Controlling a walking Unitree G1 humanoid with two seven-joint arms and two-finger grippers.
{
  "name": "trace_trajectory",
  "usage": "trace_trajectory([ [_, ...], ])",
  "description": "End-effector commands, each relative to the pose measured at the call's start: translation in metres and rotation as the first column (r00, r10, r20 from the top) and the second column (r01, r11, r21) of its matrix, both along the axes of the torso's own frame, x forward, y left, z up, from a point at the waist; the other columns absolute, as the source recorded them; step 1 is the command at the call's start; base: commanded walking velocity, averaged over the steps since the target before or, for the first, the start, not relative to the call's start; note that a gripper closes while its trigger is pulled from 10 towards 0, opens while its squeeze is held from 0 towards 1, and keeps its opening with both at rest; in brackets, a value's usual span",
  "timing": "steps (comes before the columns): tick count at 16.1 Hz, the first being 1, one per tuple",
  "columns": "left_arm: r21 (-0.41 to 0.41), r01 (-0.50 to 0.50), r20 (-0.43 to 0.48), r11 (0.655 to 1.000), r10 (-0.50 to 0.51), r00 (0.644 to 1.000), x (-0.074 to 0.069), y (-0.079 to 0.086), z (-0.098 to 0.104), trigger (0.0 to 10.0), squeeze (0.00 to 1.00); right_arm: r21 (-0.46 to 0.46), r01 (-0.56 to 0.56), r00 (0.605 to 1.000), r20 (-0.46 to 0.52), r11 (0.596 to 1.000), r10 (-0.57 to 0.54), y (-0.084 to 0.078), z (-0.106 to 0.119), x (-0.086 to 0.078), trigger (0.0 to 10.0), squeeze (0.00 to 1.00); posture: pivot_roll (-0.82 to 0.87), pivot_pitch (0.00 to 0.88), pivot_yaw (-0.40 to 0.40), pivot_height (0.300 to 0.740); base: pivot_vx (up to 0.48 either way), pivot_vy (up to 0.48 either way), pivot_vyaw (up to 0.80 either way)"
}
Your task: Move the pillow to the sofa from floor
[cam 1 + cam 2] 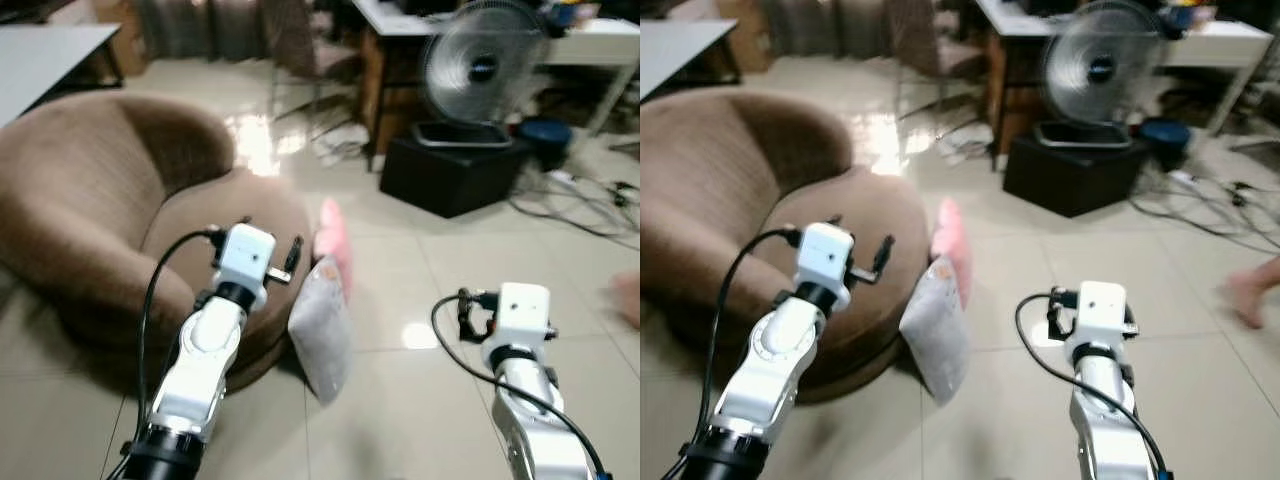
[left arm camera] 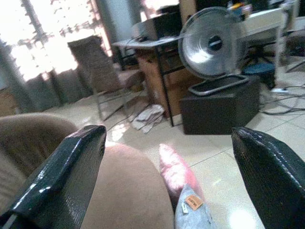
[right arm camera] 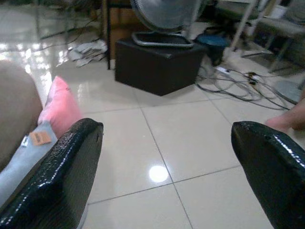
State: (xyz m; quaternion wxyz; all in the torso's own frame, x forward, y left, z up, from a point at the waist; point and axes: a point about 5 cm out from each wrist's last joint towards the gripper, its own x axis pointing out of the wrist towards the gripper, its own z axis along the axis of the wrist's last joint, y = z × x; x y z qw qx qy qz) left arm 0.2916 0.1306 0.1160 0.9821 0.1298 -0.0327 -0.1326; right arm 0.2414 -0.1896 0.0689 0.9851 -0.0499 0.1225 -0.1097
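Grey pillow [image 1: 322, 328] against sofa [image 1: 90, 190] (orange tag [image 2: 192, 202], clearest in wrist views)

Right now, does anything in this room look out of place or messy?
Yes. Two pillows are off the brown sofa: a grey pillow stands on edge on the tiled floor, leaning against the sofa's front, with a pink pillow just behind it. Cables also sprawl loose across the floor near the fan.

No text, brand or number is showing clearly enough to read. A small orange tag [image 2: 192, 202] is sitting on the grey pillow [image 2: 193, 214], and a smaller white tag [image 3: 24, 141] is lying beside it, but any print on either is too blurred.
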Motion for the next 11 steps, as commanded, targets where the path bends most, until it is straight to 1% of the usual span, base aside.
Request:
trace_trajectory([
  [1,0.008,-0.013,-0.004,1.0,0.013,1.0,0.0009,0.0068,-0.001,10.0,0.0,0.01,-0.011,1.0,0.01,1.0,0.011,0.0053,0.0025,0.0014,10.0,0.0,-0.05,0.0,-0.003,0.74,0.0,0.349,-0.8],
  [2,0.008,-0.013,-0.004,1.0,0.013,1.0,0.001,0.0069,-0.0011,10.0,0.0,0.01,-0.01,1.0,0.01,1.0,0.01,0.0056,0.0024,0.0014,10.0,0.0,-0.05,0.0,-0.002,0.74,0.0,0.349,-0.8],
  [5,-0.048,-0.042,0.0,0.998,0.042,0.999,0.0015,0.0081,0.0014,10.0,0.0,0.009,-0.01,1.0,0.01,1.0,0.01,0.0051,0.0017,0.0013,10.0,0.0,-0.05,0.0,0.0,0.74,0.0,0.0,-0.8],
  [6,-0.057,-0.046,0.026,0.997,0.048,0.999,0.0017,0.0099,0.0036,10.0,0.0,0.003,-0.013,1.0,0.012,1.0,0.013,0.0038,0.0018,0.0021,10.0,0.0,-0.05,0.0,-0.002,0.74,0.0,0.0,-0.8],
  [8,-0.063,-0.035,0.047,0.997,0.038,0.998,0.0006,0.0104,0.005,10.0,0.0,-0.016,-0.026,1.0,0.009,1.0,0.026,0.0031,0.002,0.0032,10.0,0.0,-0.05,0.0,-0.006,0.74,0.0,0.0,-0.8],
  [10,-0.064,-0.037,0.047,0.997,0.04,0.998,-0.0002,0.0119,0.005,10.0,0.0,-0.035,-0.051,0.999,0.003,0.998,0.051,0.0045,0.0021,0.0048,10.0,0.0,-0.05,0.0,-0.009,0.74,0.334,0.0,-0.68],
  [11,-0.064,-0.04,0.046,0.997,0.043,0.998,-0.0004,0.0114,0.0046,10.0,0.0,-0.053,-0.082,0.997,-0.005,0.995,0.082,0.007,0.0012,0.0055,10.0,0.0,-0.05,0.0,-0.01,0.74,0.379,0.0,0.0],
])
